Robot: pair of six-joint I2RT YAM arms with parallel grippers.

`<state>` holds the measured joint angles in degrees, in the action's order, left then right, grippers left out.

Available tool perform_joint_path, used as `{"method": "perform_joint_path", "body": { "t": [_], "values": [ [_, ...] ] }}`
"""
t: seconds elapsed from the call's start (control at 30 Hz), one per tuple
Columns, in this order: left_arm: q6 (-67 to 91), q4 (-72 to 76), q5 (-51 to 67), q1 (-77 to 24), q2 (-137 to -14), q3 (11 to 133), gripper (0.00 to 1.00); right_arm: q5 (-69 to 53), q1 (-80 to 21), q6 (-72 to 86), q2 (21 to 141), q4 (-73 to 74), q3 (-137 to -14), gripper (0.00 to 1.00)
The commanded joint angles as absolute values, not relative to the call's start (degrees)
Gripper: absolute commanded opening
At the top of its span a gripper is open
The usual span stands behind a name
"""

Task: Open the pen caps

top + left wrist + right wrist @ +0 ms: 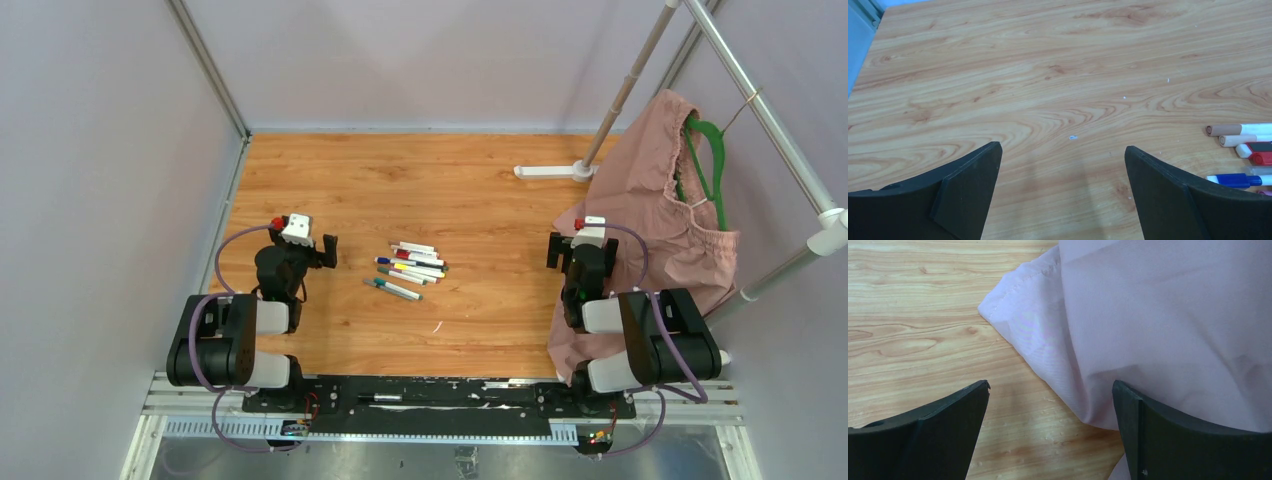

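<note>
At table centre, top view: a loose cluster of white pens (412, 268) lies well apart from both arms, with long axes roughly across the table and slightly fanned. The coloured pen caps (383, 261) sit at the ends facing the left arm's side; all look still fitted, so I judge the task not yet begun. Left gripper (1062, 149) hangs over bare wood table (480, 190), fingers spread wide and holding nothing. In its wrist view only the cap ends show at the right margin: a tan cap (1223, 130), a red cap (1262, 159) and a blue cap (1235, 180). The cluster is therefore off to its right, caps pointing toward it. Right gripper (1050, 386) is also wide and empty, aimed at a pink garment (1158, 320) with no pens in view. The left arm is clearly the nearer. Judgement: left should approach the caps and right the barrels, pulling along the pen axis.
</note>
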<state>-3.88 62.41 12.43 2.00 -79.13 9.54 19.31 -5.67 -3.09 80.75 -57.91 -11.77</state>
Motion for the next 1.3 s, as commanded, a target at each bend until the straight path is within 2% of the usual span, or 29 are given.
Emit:
{"method": "perform_joint_path", "body": {
  "t": [0.0, 0.13, 0.33, 0.4, 0.47, 0.57, 0.67, 0.73, 0.8, 0.87, 0.93, 1.07, 1.27],
  "values": [
    [-3.9, 64.8, 12.0, 1.7, -79.2, 10.1, 1.00, 18.2, -5.0, -5.2, 80.8, -59.9, -12.8, 1.00],
    [-3.9, 64.8, 12.0, 1.6, -79.2, 10.2, 1.00, 19.3, -5.8, -6.1, 77.9, -56.9, -13.4, 1.00],
    [-3.9, 62.6, 12.4, 2.1, -77.3, 10.7, 1.00, 20.5, -7.2, -1.3, 71.6, -20.1, -31.6, 1.00],
    [-3.3, 55.7, 12.5, 2.5, -74.0, 13.8, 1.00, 14.4, -7.2, 1.6, 68.4, -16.4, -34.1, 1.00],
    [-4.3, 39.7, 13.2, 2.6, -69.5, 19.6, 1.00, 5.1, -7.2, 6.0, 65.9, -15.2, -36.3, 1.00],
    [-8.0, 22.8, 15.3, 2.8, -65.9, 28.1, 1.00, -0.2, -6.8, 21.1, 64.8, -12.2, -38.1, 1.00],
    [-9.1, 11.1, 17.7, 3.7, -64.1, 34.6, 1.00, -13.7, -7.9, 21.9, 66.0, -12.7, -40.1, 1.00],
    [-9.2, 2.0, 18.7, 4.2, -64.3, 39.8, 1.00, -14.5, -13.4, 19.3, 66.5, -11.2, -41.5, 1.00],
    [-8.8, -6.7, 20.7, 5.1, -65.4, 44.8, 1.00, -7.9, -22.0, 13.5, 66.5, -10.2, -42.3, 1.00],
    [-7.4, -12.8, 23.1, 6.3, -66.7, 49.4, 1.00, -4.7, -27.4, 11.2, 70.4, -8.1, -45.8, 1.00],
    [-7.5, -18.1, 25.1, 7.2, -67.6, 51.8, 1.00, -2.8, -30.5, 10.5, 76.9, -1.3, -55.0, 1.00],
    [-9.6, -24.8, 25.1, 7.3, -67.3, 54.1, 1.00, -4.4, -34.5, 4.6, 89.6, 9.0, -68.7, 0.99],
    [-12.3, -29.8, 23.7, 7.4, -66.1, 55.0, 1.00, -12.7, -37.2, -1.1, 108.2, 16.4, -83.0, 0.70]
  ]
}}
